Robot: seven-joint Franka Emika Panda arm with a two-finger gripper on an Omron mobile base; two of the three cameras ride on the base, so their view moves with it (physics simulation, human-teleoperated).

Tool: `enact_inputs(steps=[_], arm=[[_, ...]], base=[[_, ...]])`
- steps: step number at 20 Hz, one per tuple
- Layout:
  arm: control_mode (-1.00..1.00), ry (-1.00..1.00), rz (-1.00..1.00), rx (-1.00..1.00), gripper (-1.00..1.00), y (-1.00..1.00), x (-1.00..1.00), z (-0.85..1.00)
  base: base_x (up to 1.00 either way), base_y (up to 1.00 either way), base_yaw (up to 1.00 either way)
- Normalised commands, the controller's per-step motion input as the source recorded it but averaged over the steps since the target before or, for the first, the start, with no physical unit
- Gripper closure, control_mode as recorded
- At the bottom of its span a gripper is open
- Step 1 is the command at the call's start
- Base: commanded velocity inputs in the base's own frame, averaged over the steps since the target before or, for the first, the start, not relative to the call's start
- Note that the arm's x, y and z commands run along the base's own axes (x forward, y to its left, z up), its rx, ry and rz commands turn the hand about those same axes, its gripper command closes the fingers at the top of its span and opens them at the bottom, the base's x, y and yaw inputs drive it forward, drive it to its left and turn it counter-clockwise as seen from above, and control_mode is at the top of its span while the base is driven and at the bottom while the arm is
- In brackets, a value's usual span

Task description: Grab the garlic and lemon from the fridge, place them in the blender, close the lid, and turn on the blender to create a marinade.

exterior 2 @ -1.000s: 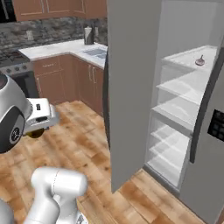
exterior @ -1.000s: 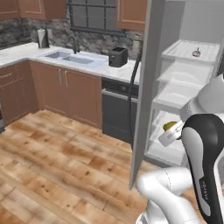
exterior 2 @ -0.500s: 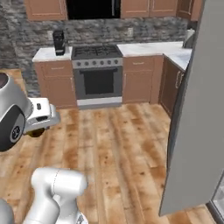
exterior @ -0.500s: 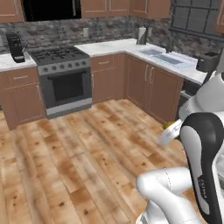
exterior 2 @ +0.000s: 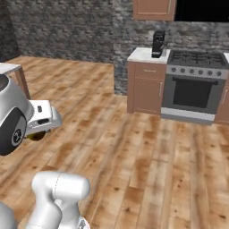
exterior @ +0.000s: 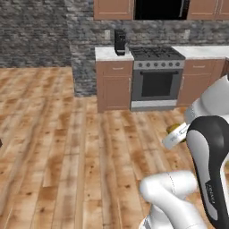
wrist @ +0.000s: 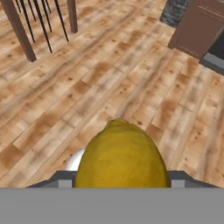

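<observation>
My gripper [wrist: 121, 181] is shut on the lemon [wrist: 122, 155], a dark-yellow rounded fruit that bulges up between the fingertips in the hand view, over bare wooden floor. From the left base view a sliver of the lemon [exterior: 172, 129] peeks out at the white hand [exterior: 175, 135], low on the right. In the right base view the hand [exterior 2: 41, 120] sits at the left edge with the lemon [exterior 2: 36, 135] just under it. The garlic, fridge, blender and lid are out of view.
A stove [exterior: 156, 78] with brown cabinets [exterior: 114, 85] stands against a stone wall ahead; a black appliance [exterior: 120, 41] sits on the counter left of it. Dark furniture legs [wrist: 19, 30] rise from the floor. A table corner [exterior 2: 9, 68] is at far left.
The base has turned, so both base views swung away from the open fridge and sink corner to the stove and stone wall. The lemon stays in my shut gripper.
</observation>
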Motion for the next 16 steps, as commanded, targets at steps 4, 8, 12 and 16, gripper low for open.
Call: enact_inputs(steps=[4,8,12,16], arm=[[1.0,0.0,0.0,0.0,1.0,0.0,0.0,0.0],[1.0,0.0,0.0,0.0,1.0,0.0,0.0,0.0],[1.0,0.0,0.0,0.0,1.0,0.0,0.0,0.0],[1.0,0.0,0.0,0.0,1.0,0.0,0.0,0.0]], base=[[0.02,1.0,0.46],[0.5,1.0,0.26],[0.85,1.0,0.06],[0.97,1.0,0.01]])
